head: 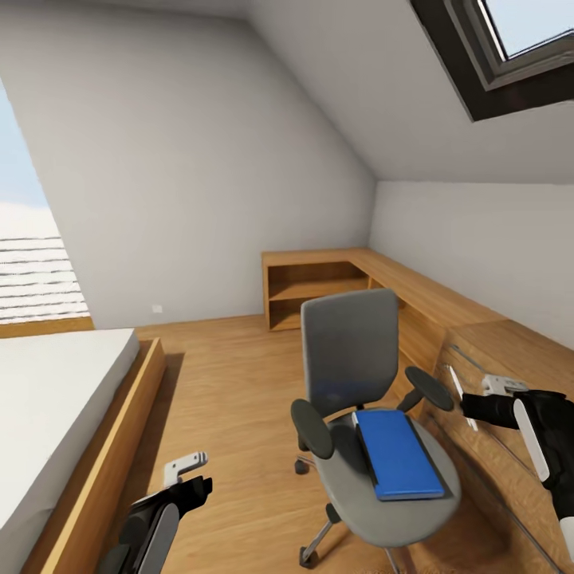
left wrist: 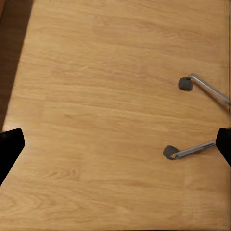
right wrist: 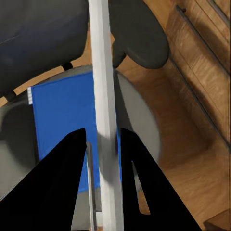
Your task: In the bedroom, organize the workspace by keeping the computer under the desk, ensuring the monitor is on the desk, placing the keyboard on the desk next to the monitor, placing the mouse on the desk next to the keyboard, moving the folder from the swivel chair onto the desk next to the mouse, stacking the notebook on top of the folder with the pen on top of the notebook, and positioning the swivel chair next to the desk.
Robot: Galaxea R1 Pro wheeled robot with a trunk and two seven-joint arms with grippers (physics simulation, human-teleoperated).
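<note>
From my remote station, my left hand (head: pixel 185 470) hangs low over the wood floor (head: pixel 231 399), its fingers spread apart with nothing between them, two chair casters (left wrist: pixel 171 152) showing past it. My right hand (head: pixel 470 396) is raised beside the swivel chair (head: pixel 351 351), fingers clamped on a thin white object (right wrist: pixel 107 125) I cannot identify. The blue folder (head: pixel 396 454) lies flat on the chair's grey seat, between the armrests. A bed (head: pixel 56 399) sits off to the left; beyond the chair, a low wooden shelf unit (head: pixel 319 287) runs along the far wall beneath a skylight (head: pixel 510 40).
</note>
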